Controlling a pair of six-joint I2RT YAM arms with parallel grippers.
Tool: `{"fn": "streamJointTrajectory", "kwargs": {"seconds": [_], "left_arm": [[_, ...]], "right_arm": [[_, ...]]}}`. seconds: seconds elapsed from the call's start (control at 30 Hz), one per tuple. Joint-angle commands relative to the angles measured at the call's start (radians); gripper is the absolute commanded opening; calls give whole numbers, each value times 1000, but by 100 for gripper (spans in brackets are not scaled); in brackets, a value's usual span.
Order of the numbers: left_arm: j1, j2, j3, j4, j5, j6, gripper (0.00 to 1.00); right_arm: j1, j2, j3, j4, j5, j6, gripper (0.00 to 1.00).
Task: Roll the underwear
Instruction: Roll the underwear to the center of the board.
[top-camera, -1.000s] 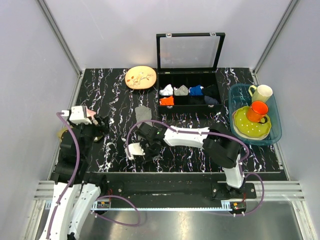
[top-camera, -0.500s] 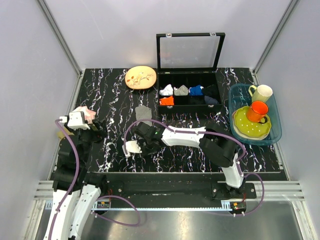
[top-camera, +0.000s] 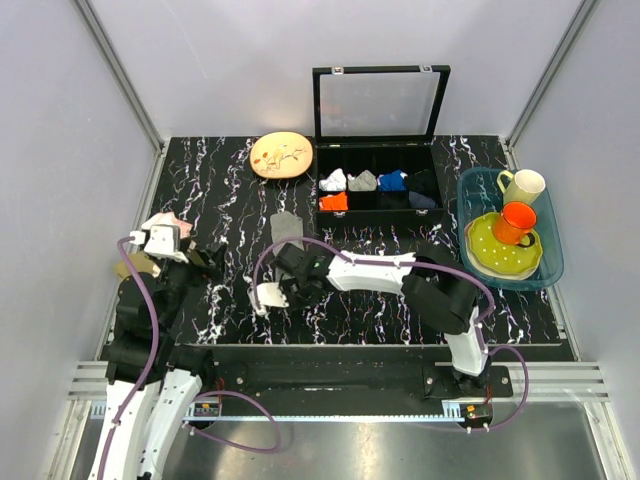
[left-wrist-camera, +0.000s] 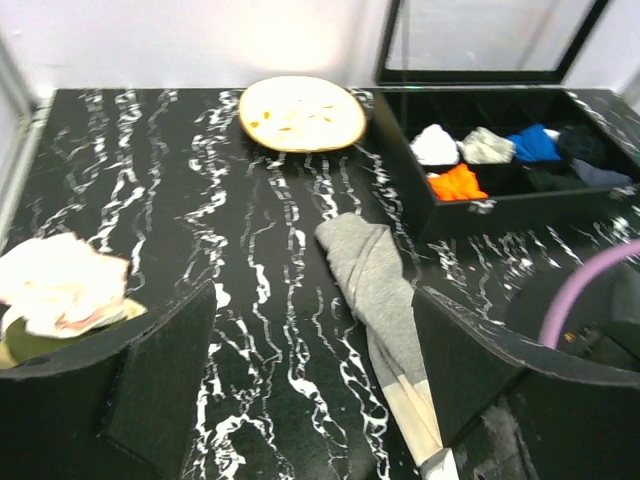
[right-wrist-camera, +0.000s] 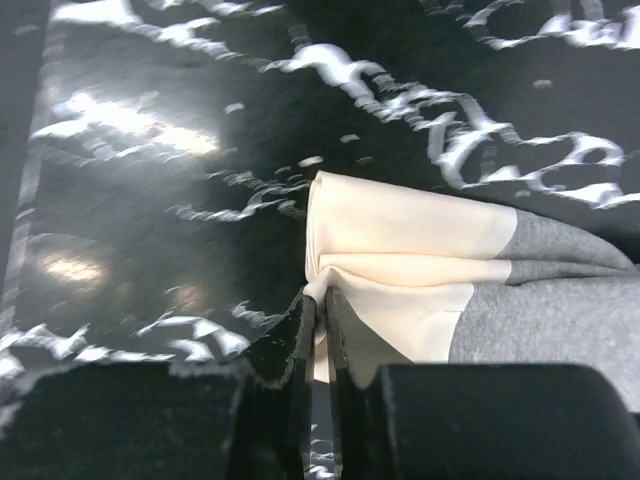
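Far left: a crumpled pink-and-white cloth (left-wrist-camera: 60, 285) lies on the black white-veined table (left-wrist-camera: 150, 170). It is partly hidden behind one of my left fingers, and it is not my concern.

My left pincer (left-wrist-camera: 314, 300) stands wide apart and holds nothing. It hangs well above the table, pointed towards the garment.

Centre: the underwear (left-wrist-camera: 372, 275), a small mid-grey soft cloth garment with a pale cream hem (right-wrist-camera: 400, 235), lies flat on the table in a narrow strip. The grey end points towards the black compartment box (left-wrist-camera: 500, 200) and the cream end towards my bases.

Handling, in my judgement: it is light, limp and creasing, and has no stiffness to push against. It is likely to drag or bunch on the table rather than turn over cleanly. The hem is the firmest part to take hold of, and a roll would start best from there.

My right pincer (right-wrist-camera: 318, 325) is drawn together on a fold of that cream hem at its near corner.

Not determined:
- How many layers lie in the pinch.
- Most of the grey body in the right wrist view, where it is cut off.
- The near end of the hem from above, where my right arm covers part of it.
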Motion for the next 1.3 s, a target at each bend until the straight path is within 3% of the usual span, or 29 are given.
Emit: {"fn": "streamJointTrajectory", "kwargs": {"seconds": [0.0, 0.23, 0.4, 0.63, 0.77, 0.87, 0.97, 1.0, 1.1, 1.27], "left_arm": [[-5, -14, -9, 112, 264, 38, 83], [-52, -57, -71, 266, 519, 14, 83], [-77, -65, -93, 278, 645, -78, 79], [-92, -125, -125, 217, 752, -206, 75], [-123, -62, -113, 174, 797, -212, 73], [-218, 7, -104, 160, 756, -193, 72], [-445, 128, -73, 116, 572, -143, 70], [-585, 189, -56, 110, 441, -135, 71], [-808, 283, -39, 105, 217, -120, 72], [-982, 508, -47, 148, -66, -166, 74]], "right_arm": [[-9, -21, -99, -338, -248, -54, 12], [-47, -101, -174, -551, -413, -112, 11], [-170, -128, -145, -629, -490, -138, 11], [-242, 13, 25, -801, -564, -223, 11], [-267, 128, 149, -902, -602, -269, 11], [-280, 174, 246, -961, -621, -289, 11], [-284, 206, 289, -998, -627, -298, 11], [-284, 211, 295, -1007, -628, -300, 12], [-284, 231, 309, -1015, -628, -301, 12], [-284, 254, 315, -1015, -625, -303, 13]]}}
